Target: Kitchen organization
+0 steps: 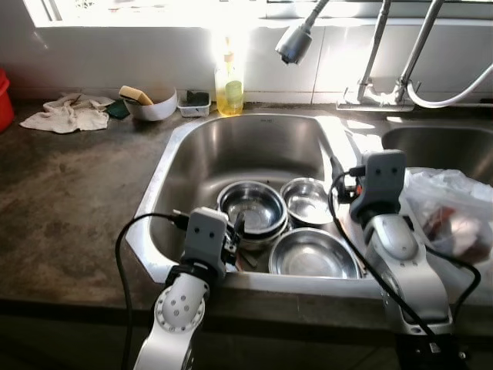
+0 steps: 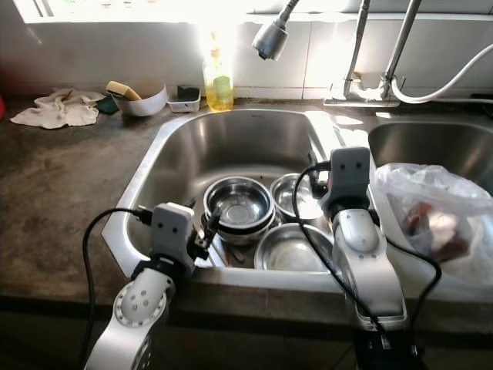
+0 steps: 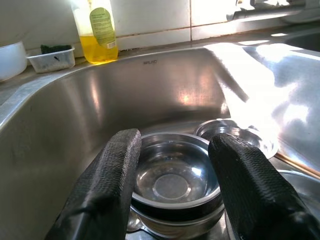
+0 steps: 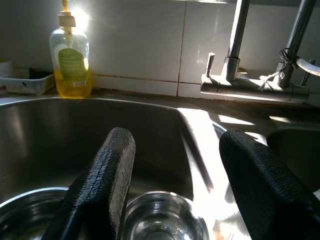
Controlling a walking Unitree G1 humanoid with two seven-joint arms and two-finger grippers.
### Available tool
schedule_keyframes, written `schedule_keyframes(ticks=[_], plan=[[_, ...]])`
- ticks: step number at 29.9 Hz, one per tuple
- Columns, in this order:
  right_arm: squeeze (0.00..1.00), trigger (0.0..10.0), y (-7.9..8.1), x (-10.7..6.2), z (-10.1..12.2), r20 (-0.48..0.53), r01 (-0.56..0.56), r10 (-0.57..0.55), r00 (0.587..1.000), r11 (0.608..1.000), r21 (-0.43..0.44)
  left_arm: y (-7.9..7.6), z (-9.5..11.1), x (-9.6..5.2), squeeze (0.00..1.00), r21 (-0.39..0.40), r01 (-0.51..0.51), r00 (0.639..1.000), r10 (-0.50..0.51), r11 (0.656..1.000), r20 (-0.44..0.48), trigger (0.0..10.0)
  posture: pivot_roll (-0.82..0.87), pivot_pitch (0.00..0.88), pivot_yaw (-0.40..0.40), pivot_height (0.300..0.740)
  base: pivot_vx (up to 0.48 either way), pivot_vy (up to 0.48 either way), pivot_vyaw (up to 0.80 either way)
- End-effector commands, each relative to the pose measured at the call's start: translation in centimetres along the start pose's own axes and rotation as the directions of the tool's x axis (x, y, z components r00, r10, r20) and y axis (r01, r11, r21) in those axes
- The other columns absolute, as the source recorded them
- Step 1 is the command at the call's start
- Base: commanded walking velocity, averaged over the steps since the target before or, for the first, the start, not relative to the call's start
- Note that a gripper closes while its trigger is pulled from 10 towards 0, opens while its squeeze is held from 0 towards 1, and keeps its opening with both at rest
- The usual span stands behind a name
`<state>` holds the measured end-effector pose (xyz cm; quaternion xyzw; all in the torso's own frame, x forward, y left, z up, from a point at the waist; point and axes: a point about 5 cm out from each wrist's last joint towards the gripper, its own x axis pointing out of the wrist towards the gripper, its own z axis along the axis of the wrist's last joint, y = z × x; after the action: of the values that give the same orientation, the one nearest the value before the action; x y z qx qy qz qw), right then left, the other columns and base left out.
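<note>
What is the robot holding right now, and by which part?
Nothing. Both the left gripper and right gripper are open and empty, above the steel bowls in the sink.

Beneath the stacked bowls (image 3: 172,187), between the left gripper's (image 3: 175,165) fingers, a utensil handle is mostly hidden. The large bowl (image 1: 312,254) beside that gripper is partly covered by the sink's near rim (image 1: 308,284). Contents of the plastic bag (image 1: 454,223) right of the right gripper (image 4: 175,165) cannot be identified. Glare washes out the window ledge (image 1: 154,11).
</note>
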<state>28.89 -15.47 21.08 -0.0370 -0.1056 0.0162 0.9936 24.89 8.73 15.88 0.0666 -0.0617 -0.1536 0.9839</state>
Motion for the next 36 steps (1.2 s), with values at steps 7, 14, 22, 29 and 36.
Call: schedule_keyframes(ticks=[7, 14, 22, 29, 36], plan=[[0.0, 10.0, 1.1, -2.8, 0.4, 0.046, -0.056, 0.056, 0.997, 0.998, 0.008, -0.2, -0.3, -0.7, 0.0, -0.011, 0.022, 1.0, -0.022, 1.0, -0.009, 10.0, 0.03, 0.023, 0.005, 0.74, 0.0, 0.0, 0.0], [0.0, 10.0, 1.7, -3.4, 0.5, 0.056, -0.084, 0.083, 0.995, 0.996, 0.003, -0.4, -0.6, -0.9, 0.0, -0.017, 0.026, 0.999, -0.027, 0.999, -0.019, 10.0, 0.02, 0.007, 0.009, 0.74, 0.0, 0.0, 0.0], [0.0, 10.0, 2.0, -3.2, 0.4, 0.06, -0.088, 0.088, 0.994, 0.996, -0.004, -0.3, -0.6, -0.9, 0.0, -0.005, 0.027, 0.999, -0.028, 1.0, -0.019, 10.0, 0.03, 0.0, 0.005, 0.74, -0.068, 0.153, 0.36], [0.0, 10.0, 2.1, -2.9, 0.3, 0.055, -0.077, 0.077, 0.996, 0.997, 0.003, -0.1, -0.6, -0.7, 0.0, -0.009, 0.02, 1.0, -0.02, 1.0, -0.016, 10.0, 0.03, 0.005, 0.004, 0.74, -0.042, 0.168, 0.8], [0.0, 10.0, 2.2, -2.7, 0.4, 0.06, -0.075, 0.074, 0.995, 0.997, 0.004, -0.1, -0.6, -0.5, 0.0, -0.014, 0.018, 1.0, -0.018, 1.0, -0.015, 10.0, 0.03, 0.012, 0.011, 0.74, 0.0, 0.0, 0.8]])
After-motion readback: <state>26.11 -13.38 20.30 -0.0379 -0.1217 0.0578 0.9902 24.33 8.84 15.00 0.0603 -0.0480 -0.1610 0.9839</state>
